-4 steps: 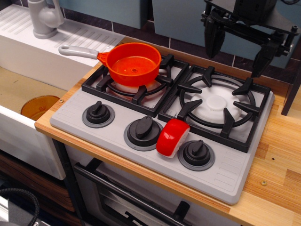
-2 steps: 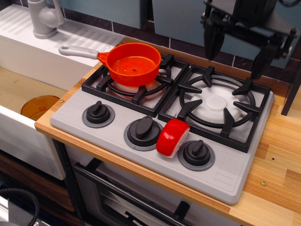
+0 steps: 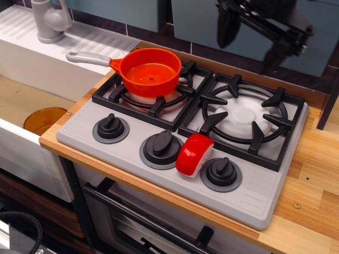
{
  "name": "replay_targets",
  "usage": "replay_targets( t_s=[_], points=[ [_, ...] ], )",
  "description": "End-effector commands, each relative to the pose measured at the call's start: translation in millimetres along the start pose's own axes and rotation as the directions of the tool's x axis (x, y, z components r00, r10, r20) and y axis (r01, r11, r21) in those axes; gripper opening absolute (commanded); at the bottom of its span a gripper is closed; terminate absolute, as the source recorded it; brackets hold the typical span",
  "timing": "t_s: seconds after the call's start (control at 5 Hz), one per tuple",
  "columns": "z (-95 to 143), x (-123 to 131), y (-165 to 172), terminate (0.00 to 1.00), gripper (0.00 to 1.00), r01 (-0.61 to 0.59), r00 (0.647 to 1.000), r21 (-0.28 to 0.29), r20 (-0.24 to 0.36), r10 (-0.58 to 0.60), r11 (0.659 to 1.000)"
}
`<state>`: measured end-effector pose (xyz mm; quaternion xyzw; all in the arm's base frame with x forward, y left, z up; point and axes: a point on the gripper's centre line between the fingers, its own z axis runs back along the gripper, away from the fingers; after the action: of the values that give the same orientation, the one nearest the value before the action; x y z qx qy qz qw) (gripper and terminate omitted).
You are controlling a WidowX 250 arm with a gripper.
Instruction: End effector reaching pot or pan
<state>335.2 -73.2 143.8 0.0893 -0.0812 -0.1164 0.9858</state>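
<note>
The small bright orange plastic saucepan (image 3: 149,70) sits on the left burner grate (image 3: 153,87) of the toy stove, upright, open side up, nothing visible inside except a small spot at the centre of its base. Its long light grey handle (image 3: 88,57) sticks out to the upper left, past the stove edge and over the white sink drainboard (image 3: 79,37).

The black metal robot gripper w/ two long dark fingers (image 3: 248,46) hangs up at the top right, above the back of the right burner and well apart from the pan. Fingers are spread wide w/ nothing between them, so it's plainly open. One finger (image 3: 226,27) points down nearer the pan side, the other (image 3: 276,57) is a bit blurry further right.

Going outward: the right burner grate (image 3: 244,117) is black w/ a white disc in the middle. The grey stove panel (image 3: 159,159) at the front has three black knobs in a row, i.e. left (image 3: 110,128), middle (image 3: 161,148), right (image 3: 221,173). A small red-and-white rounded object (image 3: 194,154) rests on the panel between the middle and right knobs, touching or just about touching both.

The stove sits on a light wooden countertop (image 3: 310,196). Down in the sink at the left is a translucent amber bowl (image 3: 44,119), and a grey faucet (image 3: 48,20) stands at the top left corner. Below the counter there's an oven door w/ a black handle (image 3: 143,219).
</note>
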Motion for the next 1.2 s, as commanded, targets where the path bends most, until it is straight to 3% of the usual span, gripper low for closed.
replay_targets(
  t_s=[0.0, 0.4, 1.0],
  points=[
    [16, 24, 47, 0.00, 1.00, 0.079, 0.991, 0.054, 0.101, -0.084, 0.995],
    [-16, 23, 72, 0.00, 1.00, 0.071, 0.992, 0.009, 0.103, -0.072, 0.997],
    [-62, 3, 71, 0.00, 1.00, 0.015, 0.990, -0.035, 0.143, -0.010, 0.999]
  ],
)
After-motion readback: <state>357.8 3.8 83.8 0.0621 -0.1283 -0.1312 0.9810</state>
